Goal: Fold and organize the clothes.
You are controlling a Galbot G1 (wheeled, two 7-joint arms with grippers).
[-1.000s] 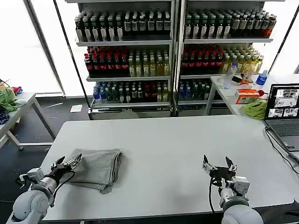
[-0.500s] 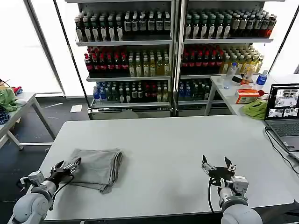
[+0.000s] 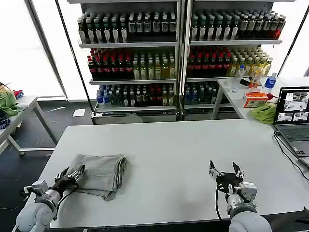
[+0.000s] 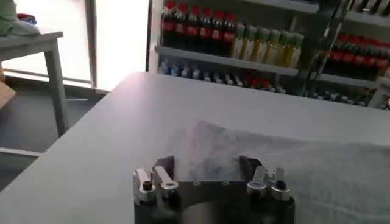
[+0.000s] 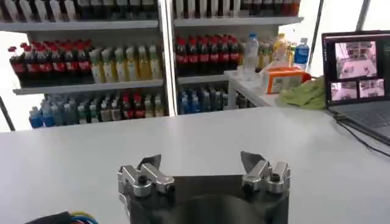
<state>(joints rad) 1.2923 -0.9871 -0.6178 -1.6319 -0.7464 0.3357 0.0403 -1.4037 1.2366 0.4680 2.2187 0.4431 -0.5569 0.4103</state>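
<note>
One of the clothes, a grey T-shirt (image 3: 101,173), lies folded into a thick rectangle on the left part of the white table (image 3: 169,145). My left gripper (image 3: 72,174) hovers low at the shirt's near-left edge, open, with nothing clamped. In the left wrist view the grey T-shirt (image 4: 292,164) spreads just beyond the left gripper (image 4: 207,165), whose two dark fingertips stand wide apart. My right gripper (image 3: 225,170) sits open over bare table at the near right, far from the shirt. The right wrist view shows the right gripper (image 5: 201,161) with only tabletop between its fingers.
An open laptop (image 3: 293,113) with a trailing cable (image 3: 288,153) stands at the table's right edge. A green cloth (image 3: 264,112) lies on a side table behind it. Bottle shelves (image 3: 174,53) line the back. A small table (image 3: 17,108) stands at far left.
My left gripper has lowered a little at the shirt's near-left edge. The shirt and the right arm have stayed still.
</note>
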